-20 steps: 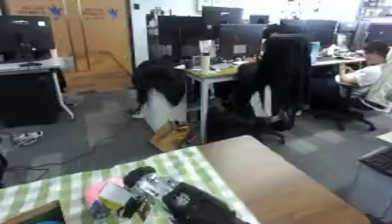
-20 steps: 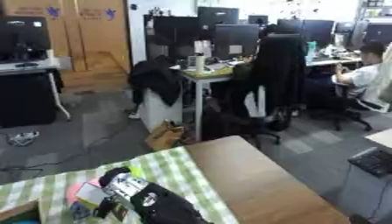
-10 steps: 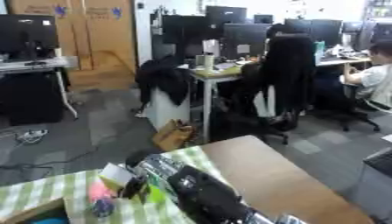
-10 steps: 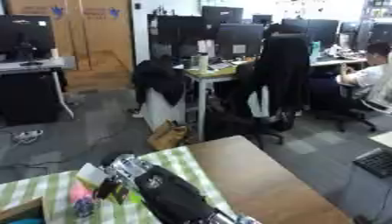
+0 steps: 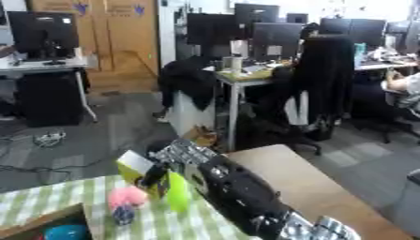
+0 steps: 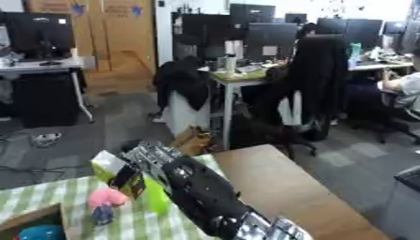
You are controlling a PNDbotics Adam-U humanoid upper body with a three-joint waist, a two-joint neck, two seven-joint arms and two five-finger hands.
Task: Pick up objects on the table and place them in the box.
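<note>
My right hand comes in from the lower right on a black forearm. Its silver fingers curl over the top of a yellow-green package, which is held above the checked tablecloth. Just left of the package is a pink thing with a small dark blue piece under it; I cannot tell whether these hang from the package or lie on the cloth. The cardboard box shows at the lower left corner, with a blue round thing inside. My left hand is out of sight.
The bare brown tabletop runs off to the right of the cloth. Beyond the table's far edge are the office floor, desks with monitors and a chair draped in a black coat.
My right hand has risen and moved a little right with the yellow-green package. More of the forearm shows now. The pink thing has barely shifted.
</note>
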